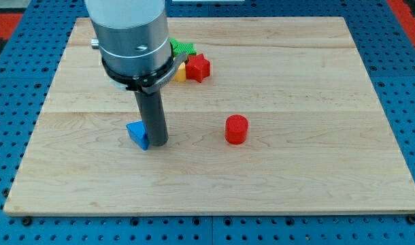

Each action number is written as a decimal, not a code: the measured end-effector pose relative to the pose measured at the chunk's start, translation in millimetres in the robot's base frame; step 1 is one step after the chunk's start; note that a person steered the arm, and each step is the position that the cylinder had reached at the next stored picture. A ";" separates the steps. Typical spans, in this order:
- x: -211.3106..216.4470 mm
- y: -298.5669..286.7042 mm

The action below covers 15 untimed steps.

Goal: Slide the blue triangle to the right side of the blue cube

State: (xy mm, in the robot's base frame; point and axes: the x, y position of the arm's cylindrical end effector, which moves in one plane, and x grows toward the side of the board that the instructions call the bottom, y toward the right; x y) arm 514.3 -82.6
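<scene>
The blue triangle (137, 133) lies on the wooden board (296, 177), left of centre. My tip (157, 143) stands right against the triangle's right side, touching it. The arm's grey body hides the board's upper left middle. No blue cube shows in this view; it may be hidden behind the arm.
A red cylinder (237, 129) stands right of my tip. Near the view's top, a red star-shaped block (198, 67), a yellow block (181, 73) and a green block (182, 47) cluster beside the arm. A blue pegboard surrounds the board.
</scene>
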 end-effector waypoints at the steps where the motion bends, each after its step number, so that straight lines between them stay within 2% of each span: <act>1: 9.6 -17.1; 2: -67.6 -14.6; 3: -78.6 -20.7; 4: -29.5 10.3; 5: 3.1 -26.1; 6: -7.4 -96.8; 8: -30.2 -34.4; 9: -44.1 -39.8; 10: -42.3 -77.5; 11: -45.2 -60.9; 12: -47.2 -4.0; 13: -38.3 -22.4; 14: -53.5 -76.6; 15: -64.2 -38.0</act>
State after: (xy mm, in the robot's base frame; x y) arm 450.2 -120.6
